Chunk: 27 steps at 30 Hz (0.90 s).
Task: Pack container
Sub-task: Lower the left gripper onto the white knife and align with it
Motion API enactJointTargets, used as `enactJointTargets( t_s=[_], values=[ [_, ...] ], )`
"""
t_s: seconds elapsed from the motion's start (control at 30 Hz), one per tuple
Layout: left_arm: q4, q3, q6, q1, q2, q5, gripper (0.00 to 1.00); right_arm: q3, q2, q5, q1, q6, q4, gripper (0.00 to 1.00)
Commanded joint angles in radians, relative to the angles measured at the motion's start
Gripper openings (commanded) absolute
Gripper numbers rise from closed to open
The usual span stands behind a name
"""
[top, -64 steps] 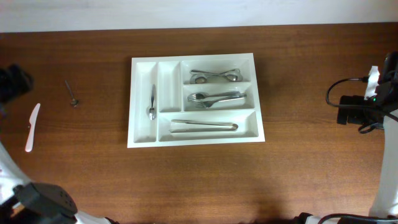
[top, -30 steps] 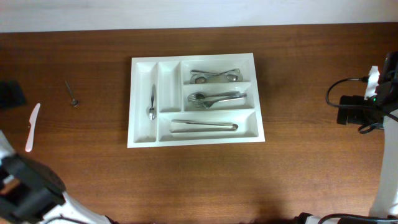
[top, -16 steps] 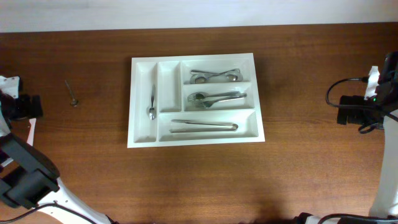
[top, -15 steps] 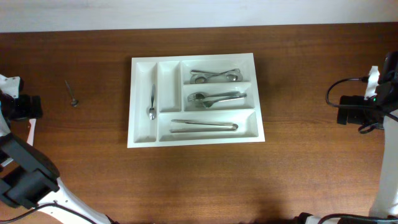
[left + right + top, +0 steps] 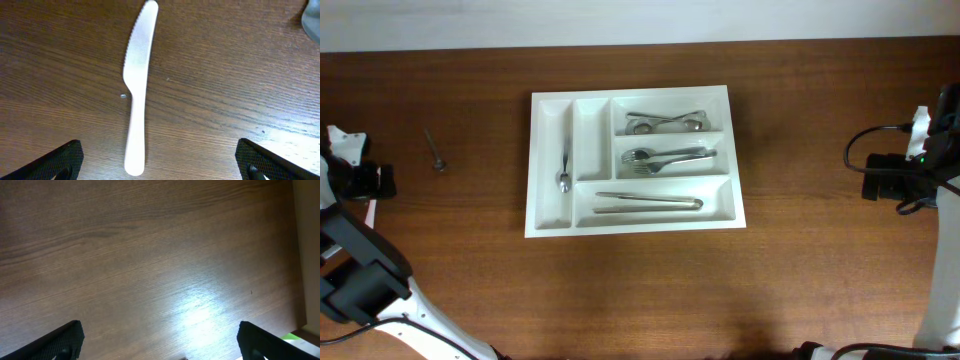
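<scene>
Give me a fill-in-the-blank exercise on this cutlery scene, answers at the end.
The white plastic knife lies ____ the container.
The left gripper hangs over the knife with its jaws ____.
The container has ____ compartments.
The forks lie in the ____ of its three long compartments.
Answers: outside, open, five, middle.

White plastic tray [image 5: 590,130], rectangular, 5 compartments: 2 narrow upright ones at its left end, 3 long horizontal ones beside them. Lies flat, open side up, mid table [image 5: 800,280], edges nearly square to it. Leftmost slot holds 1 small spoon [image 5: 564,165]; top row spoons [image 5: 665,122], middle row forks [image 5: 668,157], bottom row long metal pieces [image 5: 648,202].
</scene>
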Motion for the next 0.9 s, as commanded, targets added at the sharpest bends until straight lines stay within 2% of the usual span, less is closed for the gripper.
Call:
enactJointTargets(
  t_s=[0.0,0.13,0.87],
  values=[
    [0.002,0.002,0.023,0.029,0.019,0.013,0.99,0.000,-0.019,0.016,-0.003,0.008,0.000,0.99],
    [-0.018,0.002,0.023,0.064,0.055,0.095,0.99,0.000,-0.019,0.016,-0.003,0.008,0.000,0.99],
    [0.017,0.002,0.023,0.078,0.113,0.093,0.99,0.000,-0.019,0.016,-0.003,0.008,0.000,0.99]
  ],
)
